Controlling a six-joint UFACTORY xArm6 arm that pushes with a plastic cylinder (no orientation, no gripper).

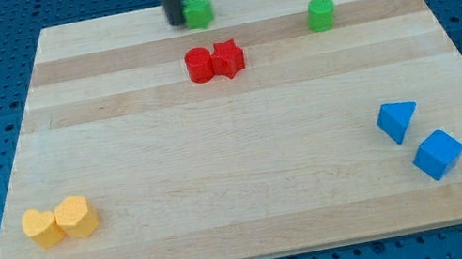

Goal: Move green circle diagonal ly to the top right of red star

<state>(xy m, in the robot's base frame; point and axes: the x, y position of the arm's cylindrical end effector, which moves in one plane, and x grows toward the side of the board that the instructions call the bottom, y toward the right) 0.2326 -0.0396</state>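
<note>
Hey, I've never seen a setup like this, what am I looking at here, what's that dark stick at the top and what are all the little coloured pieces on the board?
This is one camera picture of a robot workspace; where the camera sits is not on record. The dark stick is the rod at the end of a robot arm. It has no gripper and holds nothing; its lower end, my tip, slides along the pale wooden board and pushes blocks.

My tip stands at the view's top, right beside the left side of a green block whose shape is hard to make out. A green round block lies further right. Below my tip, a red round block and a red star block touch. Two yellow blocks sit at bottom left, two blue blocks at right.
</note>
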